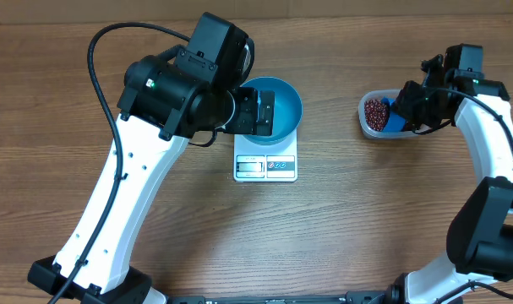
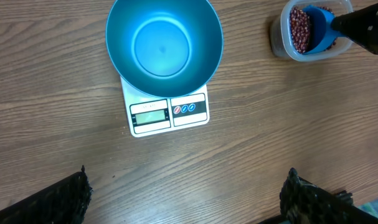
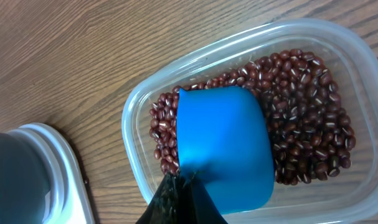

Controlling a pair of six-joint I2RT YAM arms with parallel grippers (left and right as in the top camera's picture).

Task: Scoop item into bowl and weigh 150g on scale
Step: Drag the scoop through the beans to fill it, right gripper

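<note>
The empty blue bowl (image 2: 164,46) stands on the white scale (image 2: 170,113), whose display faces the table's front. In the overhead view my left gripper (image 1: 258,112) hovers over the bowl's (image 1: 283,100) left side; it is open, with both fingers wide apart above bare wood in its wrist view (image 2: 185,205). The red-brown beans (image 3: 307,118) fill a clear tub (image 3: 139,106) to the right. A small blue scoop (image 3: 223,146) lies bottom-up on the beans, and my right gripper (image 3: 182,199) is shut on its near end. The overhead view shows that right gripper (image 1: 406,110) at the tub (image 1: 368,127).
The scale's (image 1: 266,165) white corner (image 3: 58,155) shows at the left of the right wrist view, close to the tub. Bare wooden table lies in front of the scale and between scale and tub. My left arm's body covers the table's left middle.
</note>
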